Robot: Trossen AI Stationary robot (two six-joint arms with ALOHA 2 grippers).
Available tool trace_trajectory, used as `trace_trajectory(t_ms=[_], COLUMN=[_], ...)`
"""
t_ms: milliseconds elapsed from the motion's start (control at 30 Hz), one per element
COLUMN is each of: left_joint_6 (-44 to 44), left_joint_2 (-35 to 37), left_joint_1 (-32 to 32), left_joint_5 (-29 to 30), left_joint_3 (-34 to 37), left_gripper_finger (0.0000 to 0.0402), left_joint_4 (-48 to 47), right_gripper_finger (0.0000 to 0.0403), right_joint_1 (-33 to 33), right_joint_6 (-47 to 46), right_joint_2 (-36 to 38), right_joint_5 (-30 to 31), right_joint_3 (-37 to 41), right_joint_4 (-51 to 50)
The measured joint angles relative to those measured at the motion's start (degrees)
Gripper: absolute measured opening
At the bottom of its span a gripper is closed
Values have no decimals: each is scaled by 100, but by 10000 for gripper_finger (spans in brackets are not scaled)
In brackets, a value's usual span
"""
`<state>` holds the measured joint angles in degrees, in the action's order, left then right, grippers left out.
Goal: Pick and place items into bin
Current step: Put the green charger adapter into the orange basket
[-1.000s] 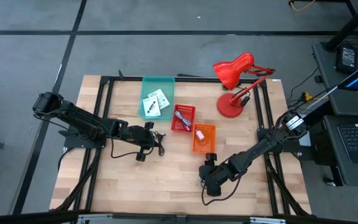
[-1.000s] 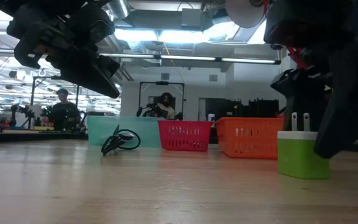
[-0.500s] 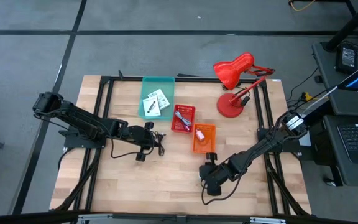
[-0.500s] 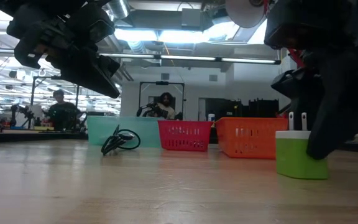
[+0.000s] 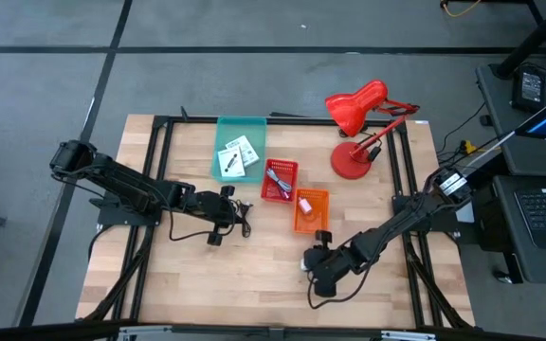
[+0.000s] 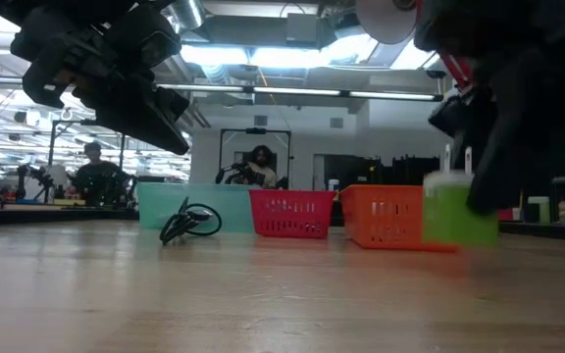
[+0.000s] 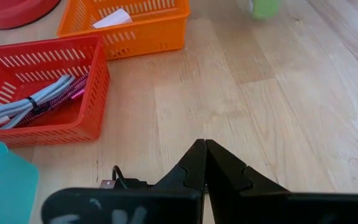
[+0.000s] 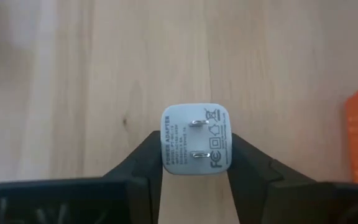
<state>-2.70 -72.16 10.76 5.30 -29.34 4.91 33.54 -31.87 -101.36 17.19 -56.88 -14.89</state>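
My right gripper [image 8: 196, 144] is shut on a small green power adapter [image 6: 454, 211] with a white pronged face [image 8: 196, 138]. It is above the near-right table, just near of the orange basket [image 5: 311, 210]. My left gripper [image 7: 204, 151] is shut on nothing. It hovers above a coiled black cable [image 6: 192, 220] that lies on the wood [image 5: 243, 216]. A teal bin [image 5: 239, 150] holds two white cards. A red basket [image 7: 39, 87] holds a pale and dark red cable. The orange basket holds a small white and pink piece. My right gripper pinches the adapter by two opposite side walls [image 8: 164, 149] between its two fingers [image 8: 143, 163], coming from above. The pronged face looks up toward the wrist. The adapter is lifted clear of the table, upright, prongs up [image 6: 456, 157].
A red desk lamp [image 5: 358, 123] stands at the far right, behind the baskets. The three containers sit in a slanting row across the table's middle. Bare wood lies along the near side [image 5: 245, 275]. People and workbenches show in the room beyond the far edge.
My right gripper has risen and moved toward the orange basket. The green adapter stood on the table a second ago and now hangs clear of it. My left arm and the black cable have kept still.
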Motion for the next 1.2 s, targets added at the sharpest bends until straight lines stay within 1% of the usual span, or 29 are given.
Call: trace_trajectory(t_ms=[233,467,767,967,1133,1200], left_joint_6=[0,0,0,0,0,0], left_joint_2=[0,1,0,0,0,0], left_joint_1=[2,1,0,0,0,2], left_joint_5=[0,0,-2,-2,-2,-2], left_joint_3=[0,0,0,0,0,0], left_gripper_finger=[6,6,6,6,6,6], left_joint_4=[-4,-4,-20,-44,-44,-44], right_gripper_finger=[122,120,120,120,120,120], right_joint_1=[0,0,22,26,84,133], right_joint_6=[68,379,747,890,1074,1116], right_joint_2=[577,1030,1582,1589,1589,1589], right_joint_5=[34,150,1014,1246,2024,2212], right_joint_3=[0,0,0,0,0,0], right_joint_4=[-38,-190,-342,-386,-383,-381])
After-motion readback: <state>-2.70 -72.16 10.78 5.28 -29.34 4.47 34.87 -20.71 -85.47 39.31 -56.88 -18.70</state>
